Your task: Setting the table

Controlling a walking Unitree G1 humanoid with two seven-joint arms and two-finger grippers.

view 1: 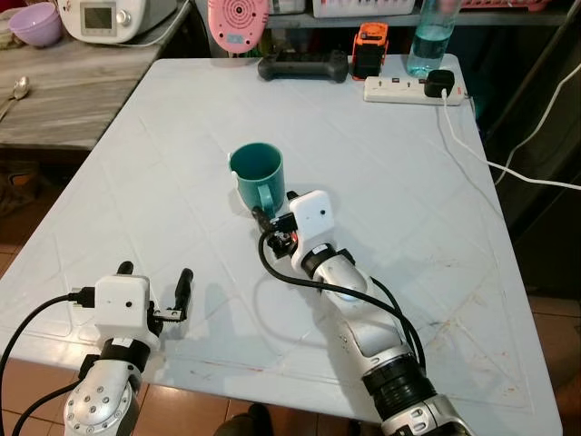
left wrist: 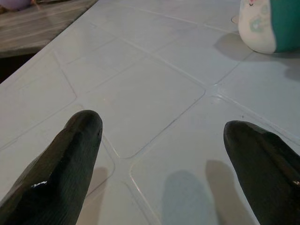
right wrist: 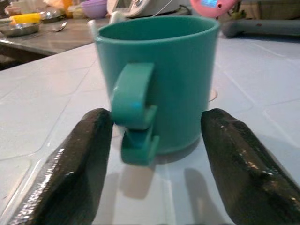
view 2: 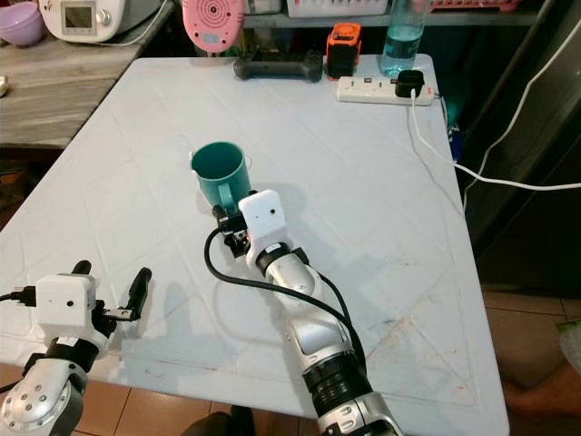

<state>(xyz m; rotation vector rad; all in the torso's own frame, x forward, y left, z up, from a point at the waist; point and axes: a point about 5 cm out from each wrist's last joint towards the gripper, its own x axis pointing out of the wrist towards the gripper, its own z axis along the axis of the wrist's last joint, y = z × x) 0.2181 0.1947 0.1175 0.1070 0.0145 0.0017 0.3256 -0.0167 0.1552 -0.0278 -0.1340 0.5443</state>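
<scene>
A teal mug point(view 1: 257, 173) stands upright near the middle of the white table point(view 1: 390, 209), its handle point(right wrist: 133, 98) turned toward me. My right gripper point(view 1: 275, 209) is low over the table just in front of the mug and is open. Its two black fingers point(right wrist: 70, 164) lie to either side of the handle, short of the mug's wall, and hold nothing. My left gripper point(view 1: 154, 277) rests open near the table's front left edge, well short of the mug. From the left wrist the mug point(left wrist: 269, 23) shows a pale printed patch on its side.
Along the far edge lie a black controller point(view 1: 304, 65), an orange device point(view 1: 370, 50), a water bottle point(view 1: 431, 36) and a power strip point(view 1: 408, 89) with a white cable point(view 1: 472, 154) running off the right side. A wooden counter point(view 1: 64, 91) with a purple bowl point(view 1: 34, 23) stands at the left.
</scene>
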